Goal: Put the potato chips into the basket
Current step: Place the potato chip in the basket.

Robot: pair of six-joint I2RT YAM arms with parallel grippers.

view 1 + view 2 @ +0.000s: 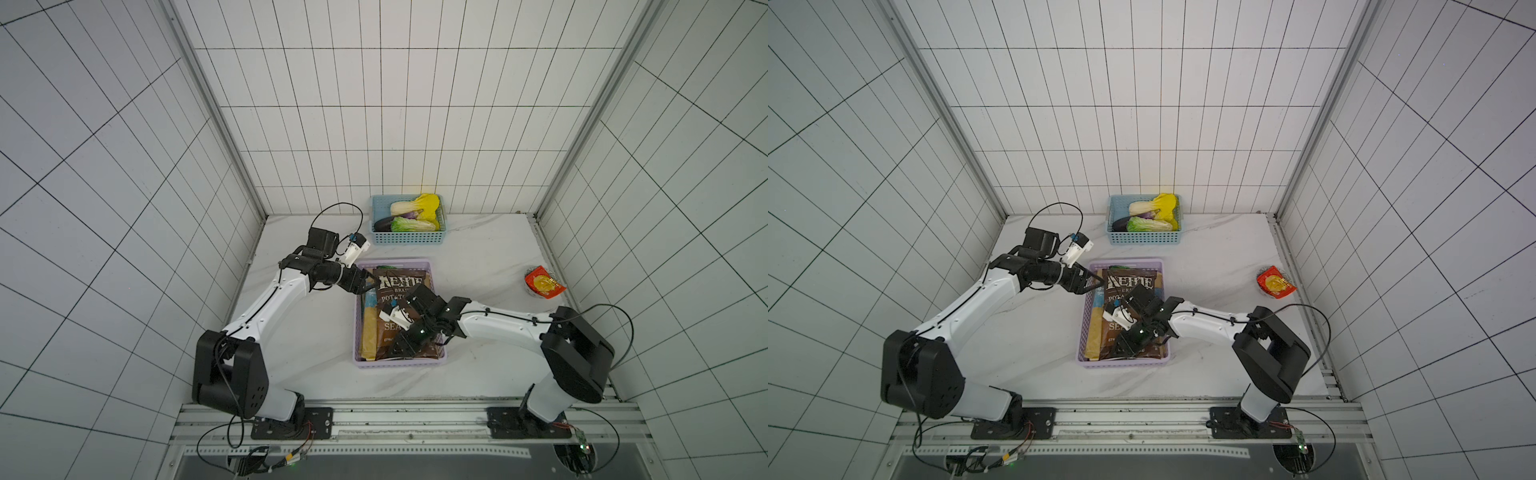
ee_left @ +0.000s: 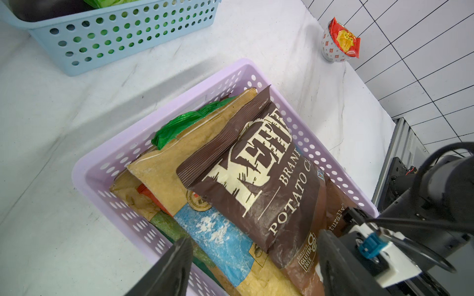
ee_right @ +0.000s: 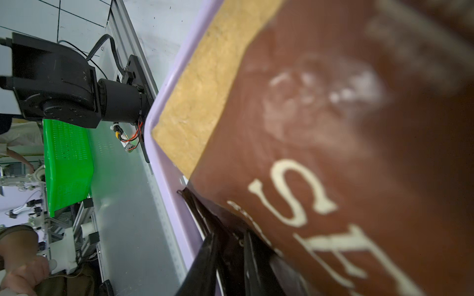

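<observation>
Two right fingers (image 3: 209, 258) stand close together at the near end of the basket (image 1: 399, 365). The dark bottom seam of the Kettle bag (image 1: 399, 286) runs between them, but I cannot tell whether they pinch it or merely flank it. That bag lies inside the basket on top of the tan bags (image 1: 368, 338), its top end towards the far wall. Left fingers (image 1: 371, 284) hang spread wide and empty over the far left corner, just beside the bag's top edge. A small red snack bag still sits in a bowl on the counter (image 1: 316, 365), so I cannot tell whether this is the setting down of the last one. Next, the right fingers need to part fully and rise straight up, so the seam does not drag out with them. The left arm needs only to draw back.
</observation>
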